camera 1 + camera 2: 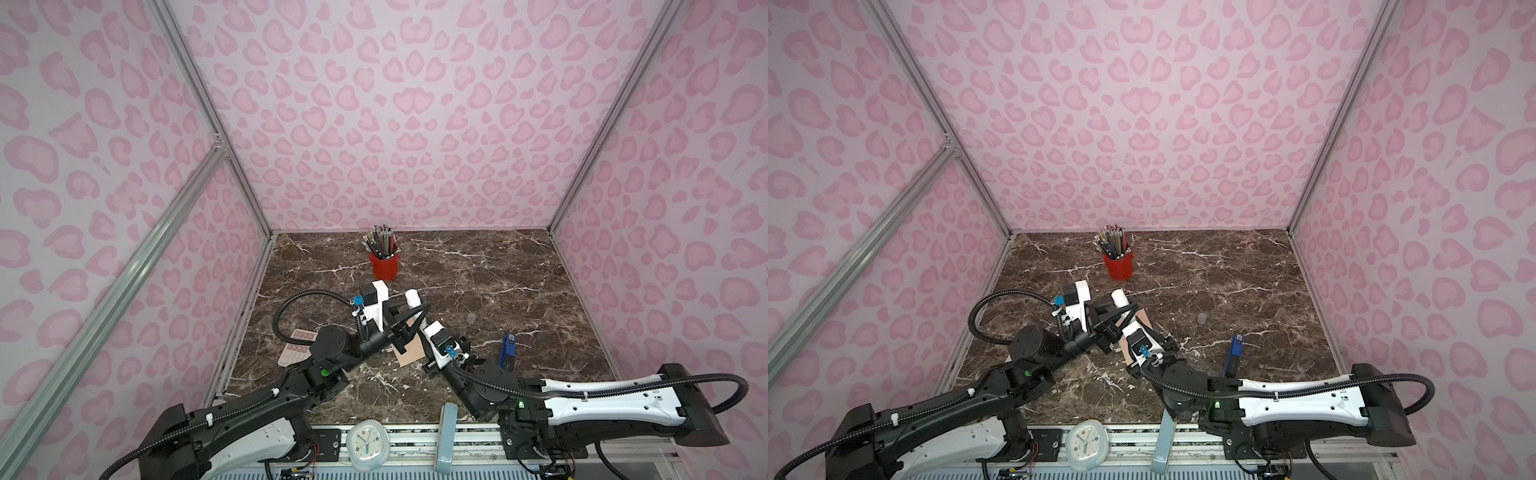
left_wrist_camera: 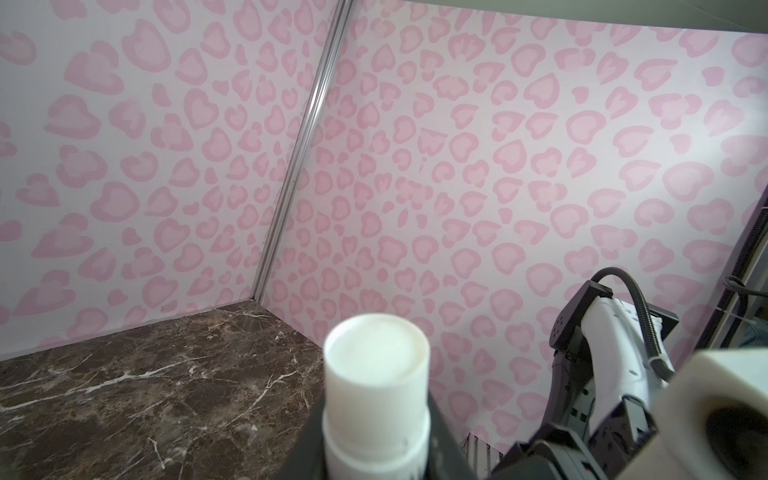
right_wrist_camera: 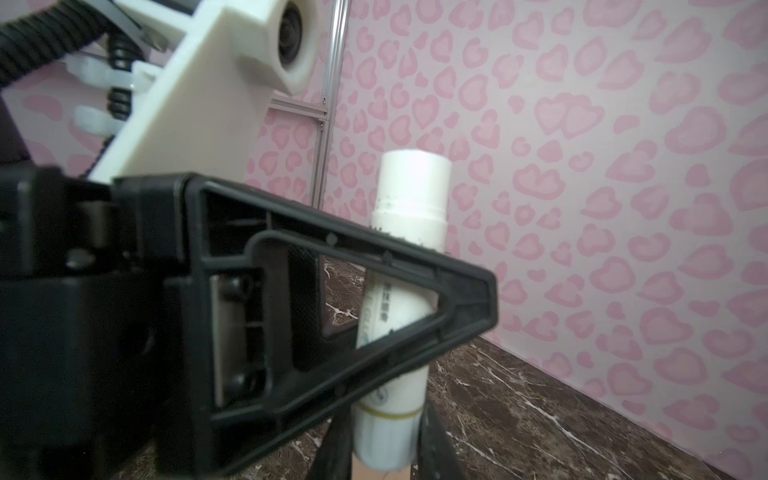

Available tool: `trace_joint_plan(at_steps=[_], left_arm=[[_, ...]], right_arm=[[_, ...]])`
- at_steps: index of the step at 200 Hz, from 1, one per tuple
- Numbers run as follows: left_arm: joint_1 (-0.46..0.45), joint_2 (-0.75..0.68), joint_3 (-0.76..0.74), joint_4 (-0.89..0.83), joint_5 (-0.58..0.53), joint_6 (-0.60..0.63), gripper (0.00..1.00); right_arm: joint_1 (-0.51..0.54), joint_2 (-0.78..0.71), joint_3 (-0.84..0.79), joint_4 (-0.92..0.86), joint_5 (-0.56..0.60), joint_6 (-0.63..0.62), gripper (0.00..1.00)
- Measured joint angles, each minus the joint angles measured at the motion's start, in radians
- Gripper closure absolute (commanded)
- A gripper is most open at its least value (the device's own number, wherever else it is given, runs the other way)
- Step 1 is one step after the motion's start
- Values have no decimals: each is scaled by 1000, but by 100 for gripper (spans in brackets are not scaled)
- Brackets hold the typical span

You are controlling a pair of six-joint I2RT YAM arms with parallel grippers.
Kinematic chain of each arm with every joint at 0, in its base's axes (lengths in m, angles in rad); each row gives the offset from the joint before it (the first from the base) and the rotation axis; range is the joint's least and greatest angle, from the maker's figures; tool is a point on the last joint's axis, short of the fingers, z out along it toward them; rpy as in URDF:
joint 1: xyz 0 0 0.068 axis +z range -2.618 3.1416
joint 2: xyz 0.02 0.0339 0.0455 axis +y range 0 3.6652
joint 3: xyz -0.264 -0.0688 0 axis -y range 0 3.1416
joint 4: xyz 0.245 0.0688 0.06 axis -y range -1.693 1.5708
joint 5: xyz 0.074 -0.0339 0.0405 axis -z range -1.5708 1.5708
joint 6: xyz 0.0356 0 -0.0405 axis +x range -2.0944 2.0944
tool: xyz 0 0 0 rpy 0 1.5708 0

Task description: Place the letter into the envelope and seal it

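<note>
The envelope (image 1: pixel 410 352) was seen lying flat on the marble tabletop (image 1: pixel 519 282), largely covered by both arms. The letter could not be made out in any view. The envelope was judged light, thin and limp, and likely to slide on the polished stone. It would best be pinned flat or taken by a free edge or the flap, not by its middle.

High above it, the right gripper (image 3: pixel 384 451) was pinched on the base of the glue stick (image 3: pixel 409 195), and the left gripper (image 1: pixel 415 316) was clamped around its body. The stick was judged rigid and smooth.

The base grip was shown best by the right wrist view. The envelope was shown plainly in both top views, and the stick's white end was met head-on in the left wrist view. Farther back, a red pencil cup (image 1: pixel 384 264) was seen.
</note>
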Motion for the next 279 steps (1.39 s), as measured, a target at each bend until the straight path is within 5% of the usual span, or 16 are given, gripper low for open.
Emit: trace_joint_plan(at_steps=[56, 109, 160, 201, 279], left_arm=[[-5, -8, -2, 1, -25, 0, 96], [3, -24, 4, -139, -128, 50, 96], [12, -73, -6, -210, -145, 92, 96], [20, -90, -38, -244, -72, 145, 96], [0, 9, -240, -164, -6, 285, 96]], right_arm=[[22, 29, 24, 8, 68, -30, 78], [-55, -76, 9, -165, -90, 80, 62], [-232, -234, -141, -335, -243, 192, 59], [-499, -327, -188, -451, -370, 274, 58], [-834, 53, 132, -843, -531, 531, 56]])
